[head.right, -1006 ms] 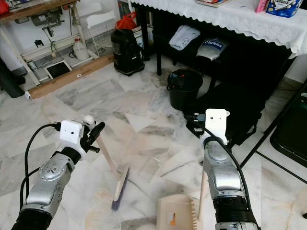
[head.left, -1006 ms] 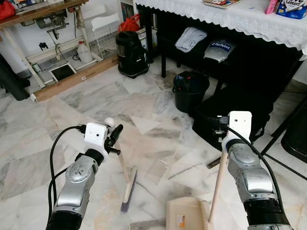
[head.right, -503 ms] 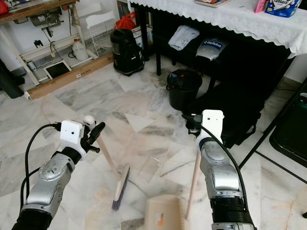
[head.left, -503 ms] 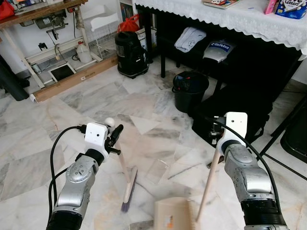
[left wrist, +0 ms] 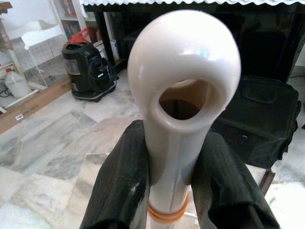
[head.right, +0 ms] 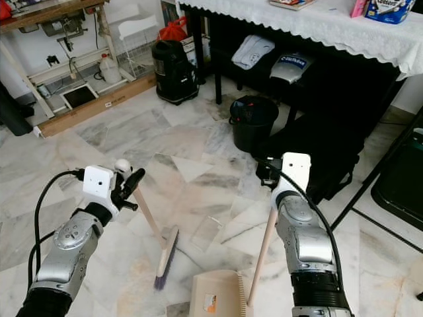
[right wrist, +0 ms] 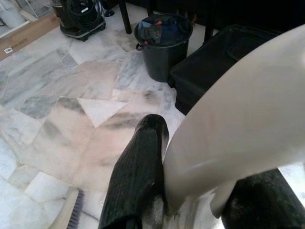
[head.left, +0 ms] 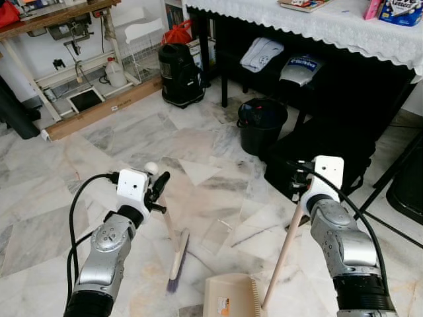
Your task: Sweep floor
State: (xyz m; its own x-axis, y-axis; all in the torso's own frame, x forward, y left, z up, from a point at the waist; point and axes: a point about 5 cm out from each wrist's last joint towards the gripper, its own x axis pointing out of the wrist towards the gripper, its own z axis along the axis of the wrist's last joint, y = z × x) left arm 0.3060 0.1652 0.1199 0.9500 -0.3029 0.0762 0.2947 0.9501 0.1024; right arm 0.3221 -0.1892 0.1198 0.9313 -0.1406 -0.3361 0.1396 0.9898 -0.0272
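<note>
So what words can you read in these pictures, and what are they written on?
No text reads in full.
Blue box on the white-clothed table: print is cut off at the picture's edge, unreadable.
Light grey bag under the table: white logo, too blurred to read.
Dustpan: small orange label, too small to read.
Long cardboard box by the wall: white sticker, too small to read.

Black end effector fingers (right wrist: 138, 176) clamped around a cream handle (right wrist: 238, 129) above marble floor (right wrist: 62, 109).
</note>
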